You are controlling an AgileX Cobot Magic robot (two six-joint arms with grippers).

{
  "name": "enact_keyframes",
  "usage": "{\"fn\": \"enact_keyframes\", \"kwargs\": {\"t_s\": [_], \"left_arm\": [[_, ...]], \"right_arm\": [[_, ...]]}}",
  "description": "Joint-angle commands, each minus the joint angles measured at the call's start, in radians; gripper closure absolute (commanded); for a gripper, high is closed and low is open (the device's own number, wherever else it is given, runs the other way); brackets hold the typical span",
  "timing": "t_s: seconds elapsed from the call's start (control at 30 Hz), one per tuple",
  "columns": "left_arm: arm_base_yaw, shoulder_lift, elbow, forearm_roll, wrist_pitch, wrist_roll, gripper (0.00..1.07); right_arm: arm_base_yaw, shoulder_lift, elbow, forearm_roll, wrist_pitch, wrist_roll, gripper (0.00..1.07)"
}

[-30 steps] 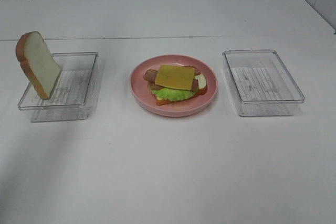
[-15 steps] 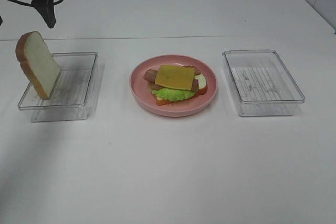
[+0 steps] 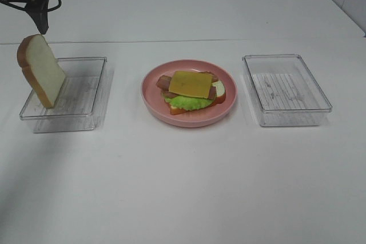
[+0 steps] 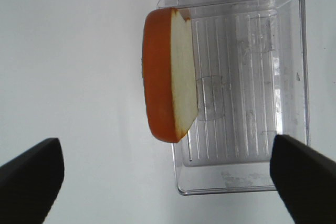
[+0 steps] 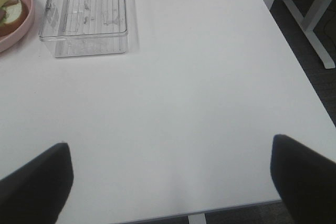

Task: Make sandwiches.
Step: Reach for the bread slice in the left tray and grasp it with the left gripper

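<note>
at the far left our left gripper [image 4: 165, 182] hangs high above the table with its jaws spread wide and nothing between them; in the high view only a dark bit of it [image 3: 39, 10] shows near the top corner. just under it the last bread slice [image 3: 41, 70] stands on edge, tilted, leaning on the outer rim of the left clear tray [image 3: 86, 98], crust side outward. from the wrist view the slice [image 4: 170, 74] sits at the tray's edge [image 4: 241, 182], half over the rim.

in the middle the pink plate [image 3: 151, 104] holds the open stack: yellow cheese [image 3: 191, 84] on top, brown bacon [image 3: 164, 81] poking out, green lettuce [image 3: 186, 103] and the bottom bread [image 3: 219, 90] beneath. we judge only the top slice is missing.

on the right the second clear tray [image 3: 286, 90] is bare, and our right gripper [image 5: 170, 182] waits over the table near its edge, fingers wide apart, holding nothing.

the risk we see: the slice balances on a thin rim, so a finger that nudges it before closing could tip it flat onto the table or into the tray, where a pinch is harder. later, a crooked or dragged placement could slide the cheese off the stack.
</note>
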Motion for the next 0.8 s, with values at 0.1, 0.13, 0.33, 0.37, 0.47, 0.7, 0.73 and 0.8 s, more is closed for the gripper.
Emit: {"fn": "enact_keyframes", "kwargs": {"t_s": [0.1,0.13,0.33,0.37,0.47,0.7,0.73,0.8], "left_arm": [[-0.002,0.046,0.006,-0.019,0.025,-0.007,0.04],[-0.002,0.059,0.005,-0.025,0.014,-0.007,0.04],[-0.002,0.104,0.005,-0.027,-0.016,-0.007,0.04],[-0.002,0.104,0.005,-0.027,-0.016,-0.007,0.04],[-0.002,0.13,0.005,-0.03,-0.04,-0.007,0.04],[0.014,0.173,0.005,-0.049,-0.063,-0.006,0.05],[0.014,0.173,0.005,-0.049,-0.063,-0.006,0.05],[0.055,0.182,0.004,-0.12,-0.084,0.016,0.06]], "right_arm": [[-0.004,-0.03,0.0,-0.003,-0.002,-0.009,0.09],[-0.004,-0.03,0.0,-0.003,-0.002,-0.009,0.09],[-0.004,-0.03,0.0,-0.003,-0.002,-0.009,0.09],[-0.004,-0.03,0.0,-0.003,-0.002,-0.009,0.09],[-0.004,-0.03,0.0,-0.003,-0.002,-0.009,0.09],[-0.004,-0.03,0.0,-0.003,-0.002,-0.009,0.09],[-0.004,-0.03,0.0,-0.003,-0.002,-0.009,0.09],[-0.004,-0.03,0.0,-0.003,-0.002,-0.009,0.09]]}}
